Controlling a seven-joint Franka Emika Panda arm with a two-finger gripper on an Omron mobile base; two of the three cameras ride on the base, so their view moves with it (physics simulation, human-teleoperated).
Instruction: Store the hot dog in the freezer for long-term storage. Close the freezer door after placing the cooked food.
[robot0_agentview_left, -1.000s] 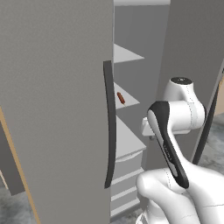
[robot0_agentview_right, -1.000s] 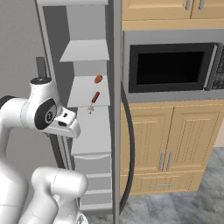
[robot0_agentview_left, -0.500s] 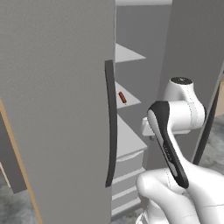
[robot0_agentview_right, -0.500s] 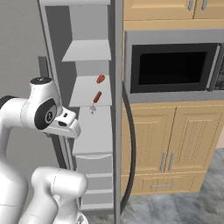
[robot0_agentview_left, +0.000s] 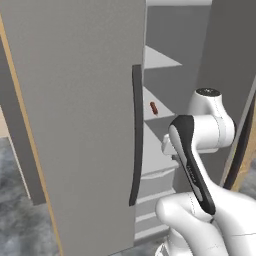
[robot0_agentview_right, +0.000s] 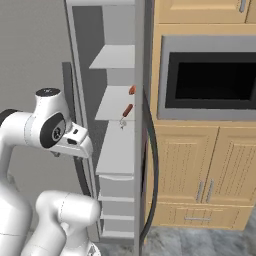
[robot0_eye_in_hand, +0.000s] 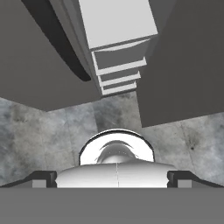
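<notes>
Though stored already, with hot dog (robot0_agentview_left: 153, 108) lying on a middle freezer (robot0_agentview_left: 161, 59) shelf, still needs door (robot0_agentview_left: 80, 100) shut. Same shelf spot as a second ago. Whole scene shifted right in both base views: reads as base moving, not things moving. Door edge and handle (robot0_agentview_left: 136, 135) now further across the opening than before; cannot tell if swung or just new viewpoint. Door not shut yet, shelves open to view. Hand (robot0_eye_in_hand: 112, 179) empty, fingers wide apart, touching nothing, pointed down at drawers (robot0_eye_in_hand: 118, 65) and floor (robot0_eye_in_hand: 43, 127). Next, probably: push door closed.
</notes>
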